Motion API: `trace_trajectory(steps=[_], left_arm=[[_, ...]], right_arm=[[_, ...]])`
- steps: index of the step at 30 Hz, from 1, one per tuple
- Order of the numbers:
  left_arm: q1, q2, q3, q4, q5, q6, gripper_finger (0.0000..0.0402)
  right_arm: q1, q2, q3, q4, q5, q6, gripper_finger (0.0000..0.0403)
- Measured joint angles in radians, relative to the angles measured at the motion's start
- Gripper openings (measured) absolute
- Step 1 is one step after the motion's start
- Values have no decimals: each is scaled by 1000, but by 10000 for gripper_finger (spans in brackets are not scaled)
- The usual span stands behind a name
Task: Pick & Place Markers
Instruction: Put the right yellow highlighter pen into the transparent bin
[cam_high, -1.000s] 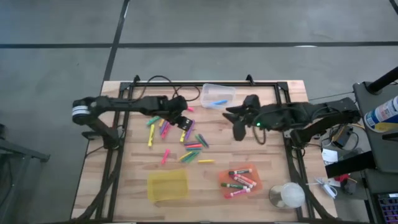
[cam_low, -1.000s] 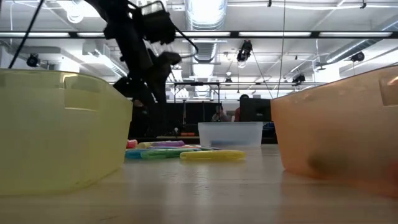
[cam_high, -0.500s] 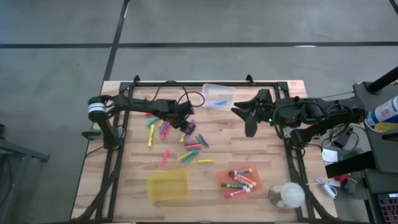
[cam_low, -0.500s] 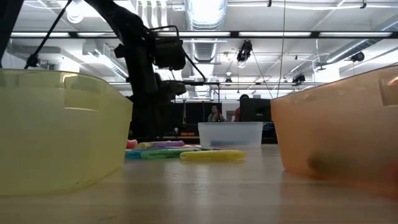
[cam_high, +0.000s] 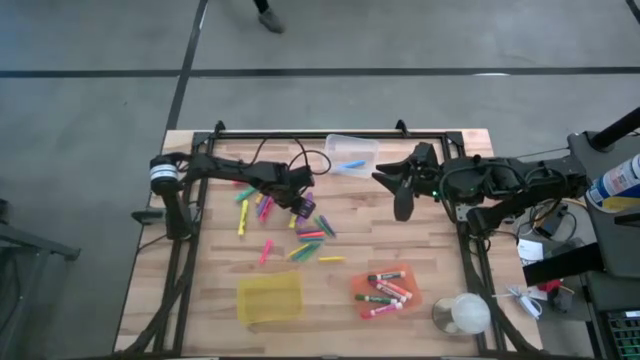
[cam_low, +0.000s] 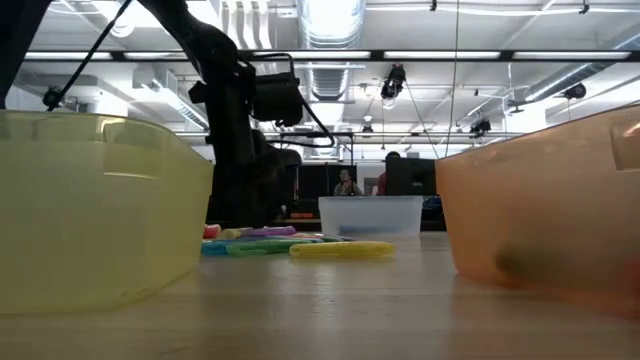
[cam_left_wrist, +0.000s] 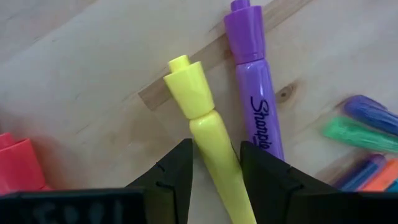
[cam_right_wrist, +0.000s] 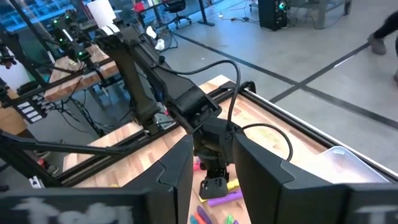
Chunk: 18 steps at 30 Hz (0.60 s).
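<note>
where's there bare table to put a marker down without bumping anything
Bare wood lies between the yellow bin and the table's left edge, and between the clear bin and the orange bin, under the raised right gripper. It is crowded mid-table, where the left gripper straddles a yellow marker amid the loose markers.

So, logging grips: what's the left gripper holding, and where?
The left gripper has its fingers around a yellow marker's barrel, below the cap; a firm hold can't be confirmed.
</note>
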Motion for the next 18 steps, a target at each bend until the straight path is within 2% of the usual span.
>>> trace_trajectory(steps=[9,15,18], left_arm=[[3,18,2,-1,6,10,121],[18,11,2,-4,17,7,51],[21,9,8,-6,20,28,44]], right_arm=[[0,1,0,0,0,0,106],[-1,1,0,1,1,0,99],[-1,1,0,1,18,0,95]])
